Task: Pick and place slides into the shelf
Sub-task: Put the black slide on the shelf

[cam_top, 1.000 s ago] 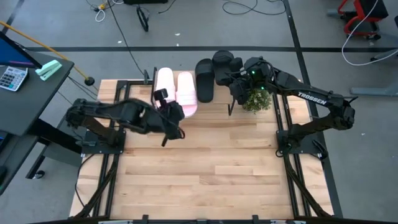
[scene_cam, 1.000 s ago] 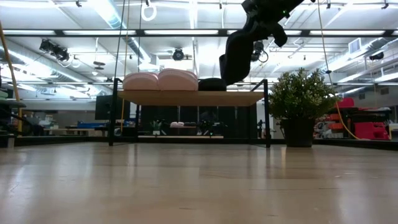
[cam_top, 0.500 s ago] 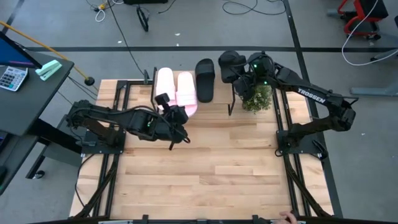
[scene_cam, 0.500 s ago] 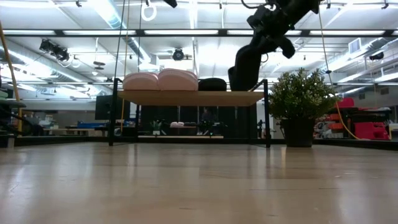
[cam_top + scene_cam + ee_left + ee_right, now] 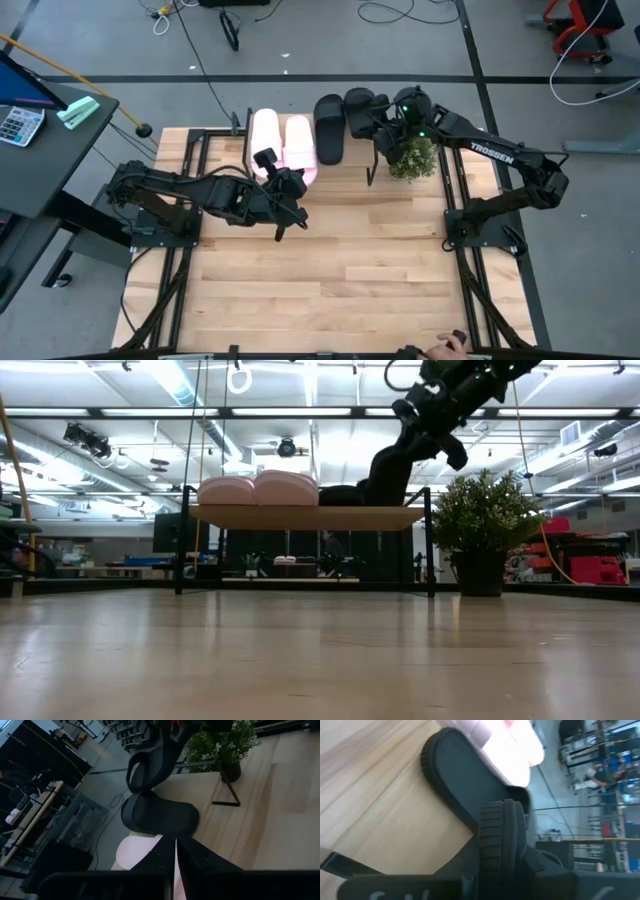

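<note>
The shelf (image 5: 310, 516) stands at the table's far edge, with the two pale pink slides (image 5: 282, 140) side by side on its plank top. One black slide (image 5: 329, 128) lies flat to their right. My right gripper (image 5: 386, 118) hangs over the shelf's right end, shut on the second black slide (image 5: 359, 104), which tilts steeply in the low view (image 5: 388, 468). My left gripper (image 5: 286, 203) is shut and hovers over the table just in front of the shelf, touching nothing. My right gripper pinches the second black slide between its two fingers on a ribbed black part (image 5: 501, 832), which the fingers lie along. It comes slanting down from above and from the right. The slide hangs tilted below the fingers, its lower end (image 5: 374, 494) down at the shelf top beside the lying black slide; whether it touches there I cannot tell.
A potted plant (image 5: 412, 156) stands on the table right of the shelf, under my right arm. The wooden tabletop (image 5: 340, 270) stretches toward the near edge. A person's hand (image 5: 445, 349) shows at the near edge.
My right gripper has swung the black slide first toward the right, then back left and down toward the shelf top, tipping it a little flatter, so its lower end has dropped next to the lying black slide. My left gripper has drifted a little toward the right.
</note>
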`<action>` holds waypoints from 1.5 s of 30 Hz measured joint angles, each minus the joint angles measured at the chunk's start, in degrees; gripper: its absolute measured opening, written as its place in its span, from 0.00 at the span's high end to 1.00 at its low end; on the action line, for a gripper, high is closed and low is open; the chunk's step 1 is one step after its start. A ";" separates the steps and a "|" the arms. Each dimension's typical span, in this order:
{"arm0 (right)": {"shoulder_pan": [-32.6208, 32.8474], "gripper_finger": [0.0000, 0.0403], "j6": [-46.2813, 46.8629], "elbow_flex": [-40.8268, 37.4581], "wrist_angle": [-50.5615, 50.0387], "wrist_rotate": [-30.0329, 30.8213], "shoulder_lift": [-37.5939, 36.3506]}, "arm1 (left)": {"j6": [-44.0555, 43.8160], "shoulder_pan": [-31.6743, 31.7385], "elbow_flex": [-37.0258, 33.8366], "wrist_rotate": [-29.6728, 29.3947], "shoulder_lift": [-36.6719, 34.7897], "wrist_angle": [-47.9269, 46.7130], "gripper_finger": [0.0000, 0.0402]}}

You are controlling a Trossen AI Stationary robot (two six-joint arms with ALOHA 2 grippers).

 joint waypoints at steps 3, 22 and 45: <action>0.00 0.83 0.07 -0.20 0.36 -0.01 2.04 | -0.02 0.00 0.00 0.00 0.00 0.00 0.95; 2.32 0.83 10.02 -0.14 2.20 -4.01 4.43 | -1.60 -0.04 0.00 0.04 -0.02 -0.08 0.95; 5.59 0.83 12.07 -0.20 5.79 4.60 3.72 | -3.53 -0.04 0.00 0.07 -0.02 -0.08 0.96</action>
